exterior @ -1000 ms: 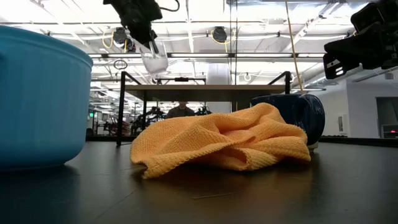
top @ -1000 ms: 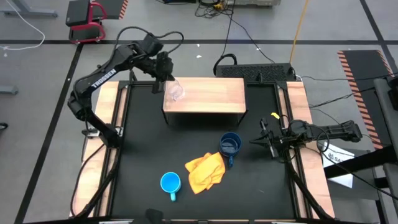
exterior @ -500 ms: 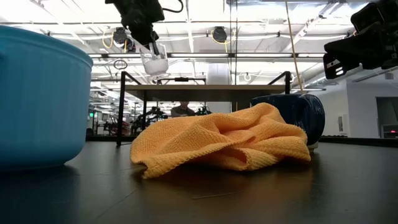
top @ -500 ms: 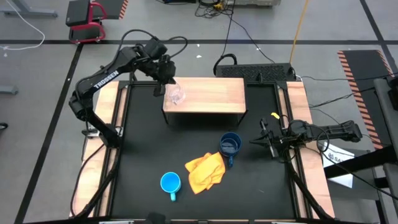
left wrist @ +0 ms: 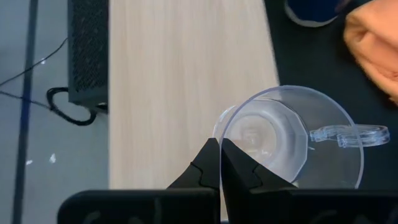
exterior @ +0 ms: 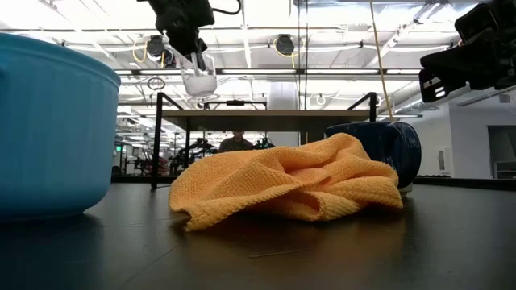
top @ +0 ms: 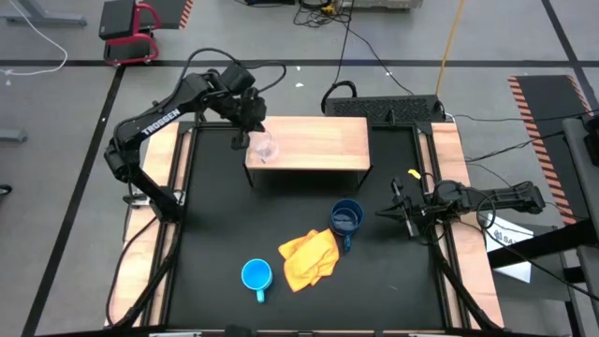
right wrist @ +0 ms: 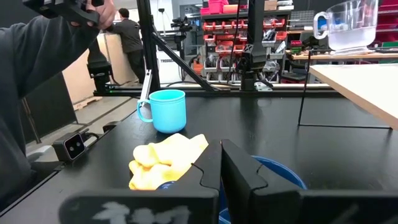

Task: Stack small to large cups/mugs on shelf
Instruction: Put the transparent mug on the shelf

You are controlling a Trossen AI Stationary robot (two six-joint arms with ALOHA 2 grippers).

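Left gripper (top: 251,128) clamps the clear glass cup (top: 265,146) over the shelf (top: 318,140), upper centre.
Low view shows the cup airborne; right gripper (top: 398,212) is closed and empty, right edge.

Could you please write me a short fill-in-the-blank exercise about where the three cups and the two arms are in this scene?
1. The left gripper holds the clear glass cup above the ____ end of the shelf, as the high view shows it.
2. The yellow cloth lies between the light blue mug and the ____ mug.
3. The right gripper waits at the table's ____ edge.

Missing words: left; dark blue; right
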